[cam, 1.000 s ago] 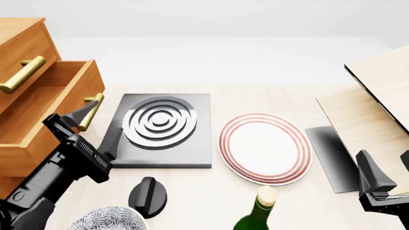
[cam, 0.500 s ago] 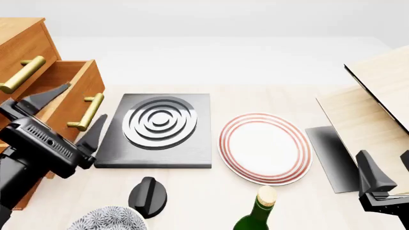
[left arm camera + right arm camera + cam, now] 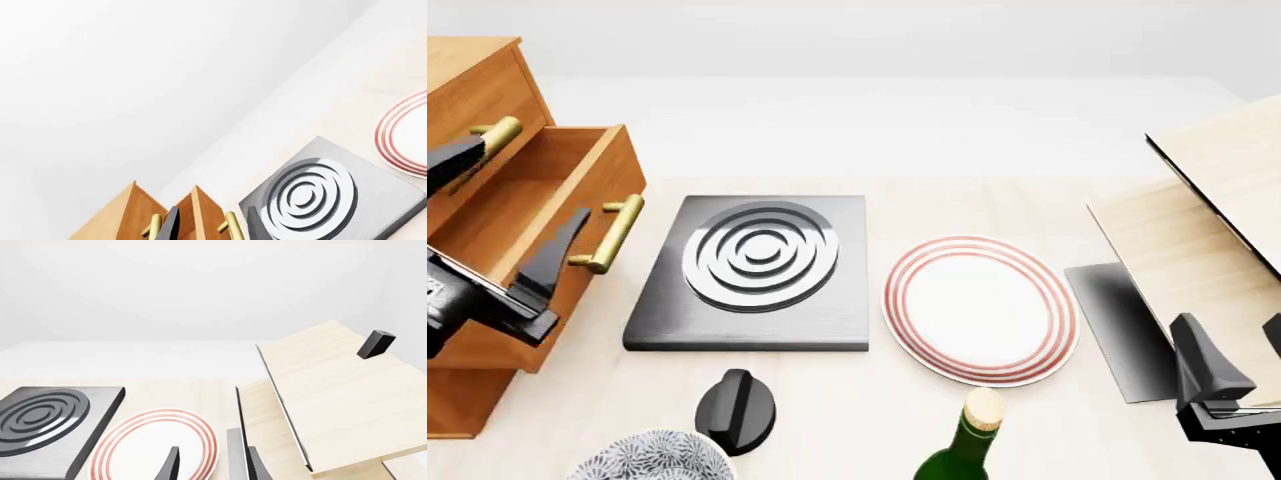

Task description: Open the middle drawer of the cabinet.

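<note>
The cabinet (image 3: 467, 80) stands at the left edge of the front view. Its middle drawer (image 3: 601, 170) is pulled out, with its brass handle (image 3: 617, 230) facing the table's middle. The top drawer's handle (image 3: 481, 150) sits above it. My left gripper (image 3: 505, 210) is open and empty, and hovers over the open drawer, left of its handle, touching nothing. In the left wrist view the left gripper (image 3: 210, 230) points past the drawer front (image 3: 203, 212). My right gripper (image 3: 1234, 375) is open and empty at the front right; it also shows in the right wrist view (image 3: 213, 467).
A black hob plate with rings (image 3: 754, 265) lies beside the drawer. A red-rimmed plate (image 3: 981, 310) lies in the middle. A black knob (image 3: 737, 408), a patterned bowl (image 3: 647, 460) and a green bottle (image 3: 968, 445) stand at the front. Pale wood boards (image 3: 1214, 200) stand at the right.
My left gripper has moved from the middle drawer's handle to the left and up, now spread wide over the drawer. The drawer stays pulled out. The right arm has not moved.
</note>
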`<state>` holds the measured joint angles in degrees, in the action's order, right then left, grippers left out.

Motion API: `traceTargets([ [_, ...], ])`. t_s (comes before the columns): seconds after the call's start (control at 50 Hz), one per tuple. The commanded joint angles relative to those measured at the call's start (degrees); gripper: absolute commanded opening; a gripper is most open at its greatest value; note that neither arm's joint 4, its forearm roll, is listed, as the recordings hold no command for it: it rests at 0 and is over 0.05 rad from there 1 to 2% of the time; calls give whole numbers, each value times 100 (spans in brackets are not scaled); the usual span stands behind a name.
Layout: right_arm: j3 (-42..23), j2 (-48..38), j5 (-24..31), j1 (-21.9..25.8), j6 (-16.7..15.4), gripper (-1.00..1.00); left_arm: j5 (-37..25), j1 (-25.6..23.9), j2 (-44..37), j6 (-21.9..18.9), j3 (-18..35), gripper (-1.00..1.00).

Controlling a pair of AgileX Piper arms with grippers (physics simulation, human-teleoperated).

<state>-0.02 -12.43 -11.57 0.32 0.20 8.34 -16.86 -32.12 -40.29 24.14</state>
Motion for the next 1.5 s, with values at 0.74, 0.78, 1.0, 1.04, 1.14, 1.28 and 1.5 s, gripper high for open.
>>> traceTargets([
  [0.74, -1, 301, 279, -9, 4, 100, -3063, 555, 452, 2068, 1856, 100],
  [0.78, -1, 300, 279, -10, 3, 100, -3116, 591, 451, 2092, 1897, 100],
  [1.0, -1, 298, 277, -9, 4, 100, -3495, 629, 122, 2615, 2220, 100],
  [1.04, -1, 300, 279, -11, 4, 100, -3571, 666, 81, 2639, 2271, 100],
  [1.14, -1, 299, 278, -9, 2, 100, -3687, 717, -90, 2853, 2369, 100],
  [1.28, -1, 298, 278, -8, 2, 100, -3914, 545, -417, 3247, 2549, 100],
  [1.5, -1, 299, 278, -10, 3, 100, -4165, 599, -547, 3625, 2699, 100],
])
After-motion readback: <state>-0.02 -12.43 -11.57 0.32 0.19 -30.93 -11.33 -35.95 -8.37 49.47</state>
